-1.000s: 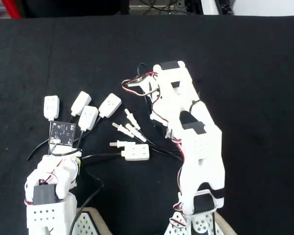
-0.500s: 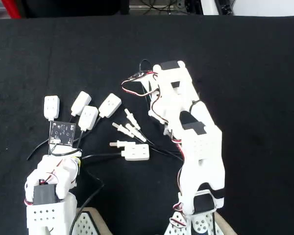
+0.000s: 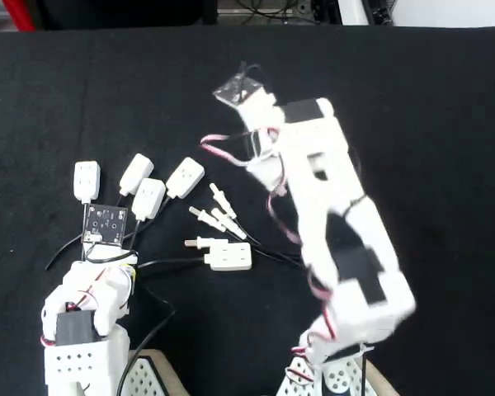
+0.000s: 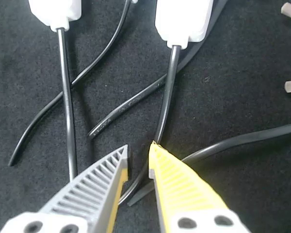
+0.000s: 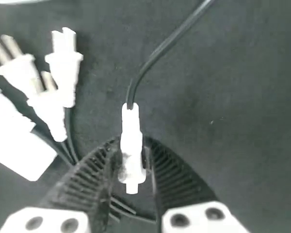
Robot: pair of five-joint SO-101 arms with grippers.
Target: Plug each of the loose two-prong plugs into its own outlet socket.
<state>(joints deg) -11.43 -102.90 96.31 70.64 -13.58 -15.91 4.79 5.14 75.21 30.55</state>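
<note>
Left arm (image 3: 87,318) sits at the 7 o'clock corner of the table (image 3: 429,124), wrist pointing toward 12. Left hand (image 4: 138,147): fingertips a narrow gap apart, nothing between them. A black cord (image 4: 167,92) lies on the table just beyond the tips. Past that wrist, toward 12 o'clock, four white outlet sockets fan out: socket A (image 3: 86,180), socket B (image 3: 136,173), socket C (image 3: 149,198) just beside B, and socket D (image 3: 185,178). Each trails a black cord back toward 6 o'clock. None has a plug in it. At 5 o'clock from socket D lies socket E (image 3: 228,256), flat on the table. Plug 4 (image 3: 200,242) lies along its 12 o'clock edge, prongs toward 9; I cannot tell whether they touch. Between sockets D and E lie three loose plugs: plug 1 (image 3: 221,199), plug 2 (image 3: 205,216) and plug 3 (image 3: 229,224). Their prongs point to about 10 o'clock and their cords run off toward 4 o'clock under the right arm (image 3: 330,190). That arm stands at 6 o'clock and stretches toward 11, its wrist at 12 o'clock from the loose plugs. Right hand (image 5: 131,144): clamped on the held plug (image 5: 132,128), a white body pinched between both fingers, its black cord leading away from the hand. The held plug is apart from the other plugs.
</note>
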